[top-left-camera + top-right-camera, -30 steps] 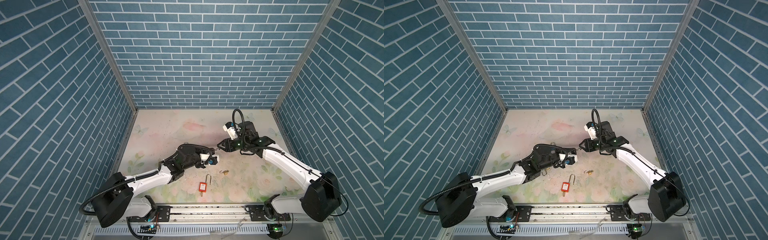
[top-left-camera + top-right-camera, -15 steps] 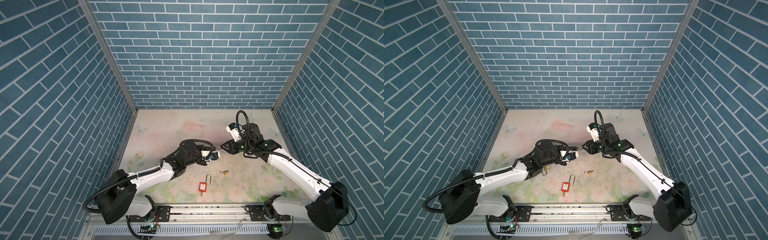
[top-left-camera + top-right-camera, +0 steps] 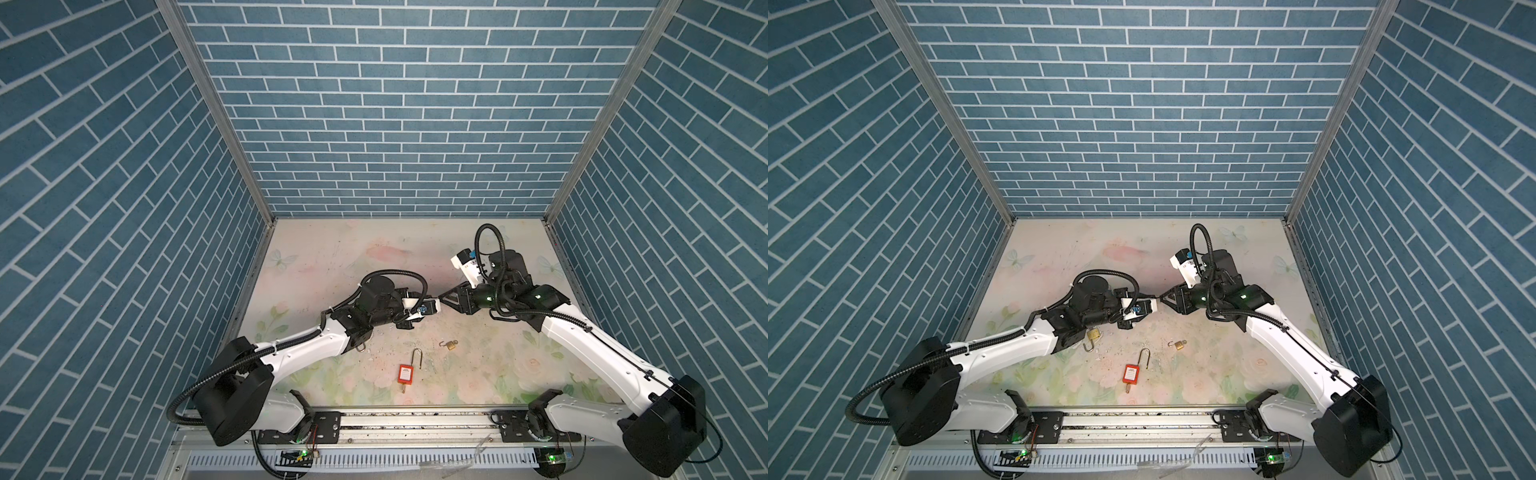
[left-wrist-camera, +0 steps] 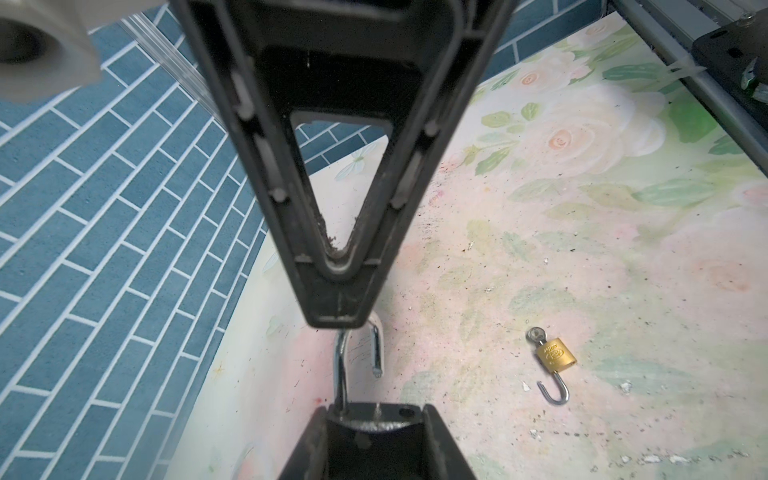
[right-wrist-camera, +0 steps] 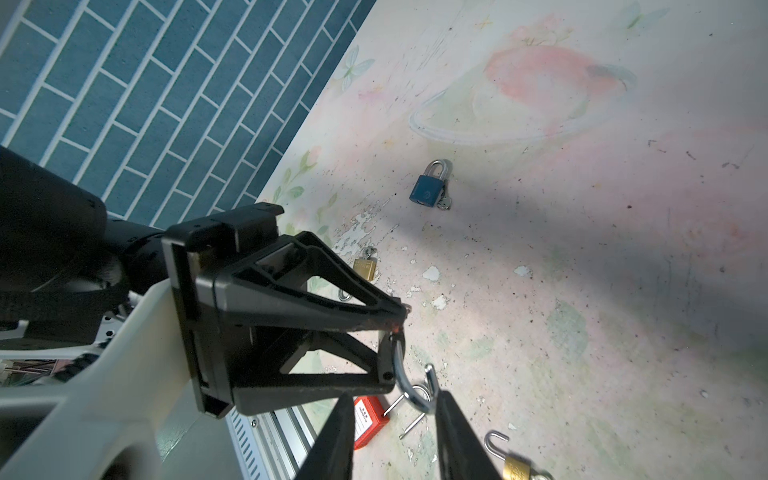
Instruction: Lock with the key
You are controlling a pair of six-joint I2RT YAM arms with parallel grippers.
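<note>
My left gripper (image 4: 374, 412) is shut on a padlock body whose silver shackle (image 4: 341, 365) stands open and points away from it. The body is mostly hidden between the fingers. My right gripper (image 5: 392, 399) meets it tip to tip above the mat, seen in both top views (image 3: 441, 302) (image 3: 1158, 298). Its jaws stand apart on either side of the shackle's bend (image 5: 409, 392), and one finger (image 5: 446, 409) lies next to the shackle's free end. In the left wrist view the right gripper's finger (image 4: 336, 291) covers the top of the shackle. No key shows on the held padlock.
On the floral mat lie a red padlock (image 3: 405, 374) with an open shackle and a key, a small brass padlock (image 3: 451, 344), a larger brass padlock (image 3: 1094, 334) under the left arm, and a shut blue padlock (image 5: 428, 189). Blue brick walls enclose three sides.
Both grippers have closed the gap between them and now meet over the mat. The right jaws have narrowed a little around the shackle.
</note>
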